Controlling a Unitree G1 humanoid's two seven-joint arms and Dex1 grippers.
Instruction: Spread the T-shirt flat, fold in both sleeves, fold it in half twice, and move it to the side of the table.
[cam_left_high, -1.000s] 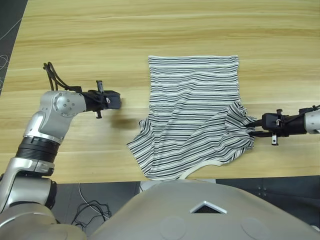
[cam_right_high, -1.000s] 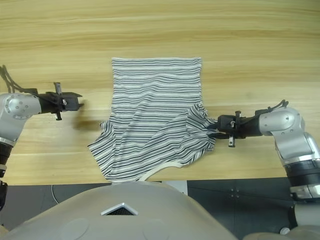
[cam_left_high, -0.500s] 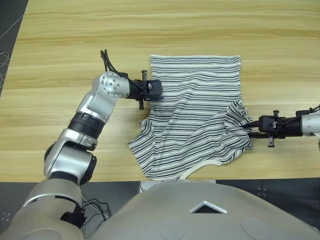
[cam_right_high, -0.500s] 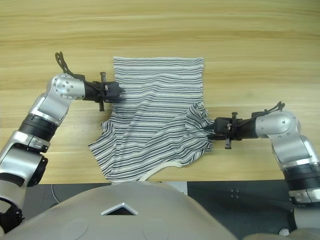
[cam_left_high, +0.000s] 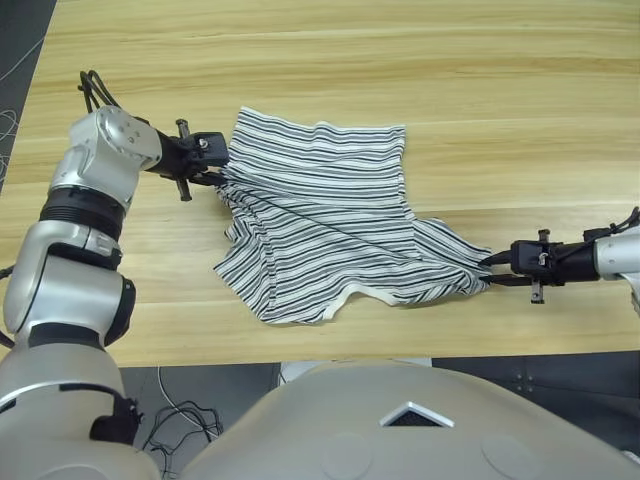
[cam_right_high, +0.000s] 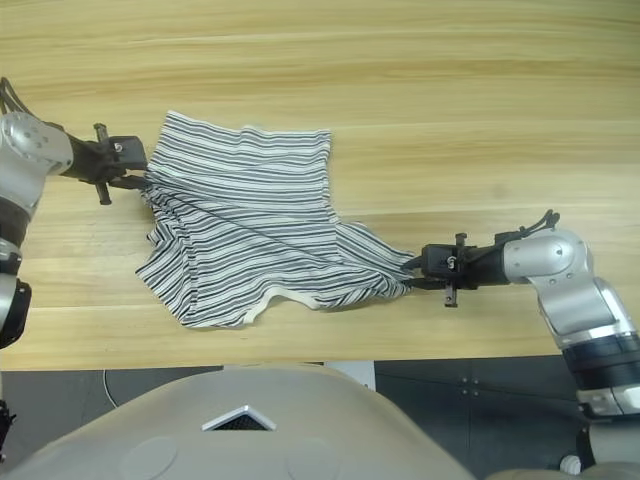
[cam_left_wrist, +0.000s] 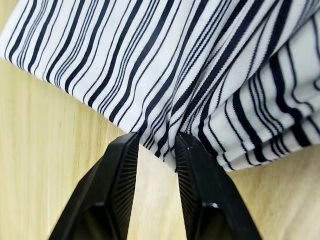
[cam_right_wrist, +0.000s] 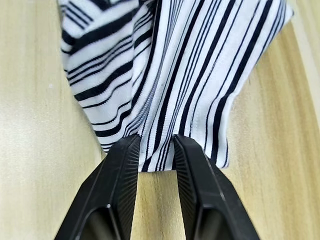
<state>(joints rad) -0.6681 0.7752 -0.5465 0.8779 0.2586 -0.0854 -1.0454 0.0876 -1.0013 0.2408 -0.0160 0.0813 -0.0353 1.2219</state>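
Observation:
A black-and-white striped T-shirt (cam_left_high: 320, 230) lies rumpled on the wooden table (cam_left_high: 450, 70), pulled taut on a diagonal between my two grippers. My left gripper (cam_left_high: 215, 165) is partway down the shirt's left edge, shut on the cloth edge; the left wrist view has the T-shirt (cam_left_wrist: 200, 65) pinched in the left gripper (cam_left_wrist: 156, 147). At the near right, my right gripper (cam_left_high: 490, 272) is shut on a bunched corner; in the right wrist view the T-shirt (cam_right_wrist: 170, 65) sits between the black fingers of the right gripper (cam_right_wrist: 155, 147). A tight crease runs between both grips.
Bare wood surrounds the shirt on the far side and to the right. The table's front edge (cam_left_high: 200, 358) runs close below the shirt's near hem. Dark floor with cables (cam_left_high: 15, 60) lies beyond the table's left edge.
My left gripper closed on the shirt's left edge and pulled it left and away. The whole shirt slid left and stretched diagonally. The right gripper kept its hold, nearly in place.

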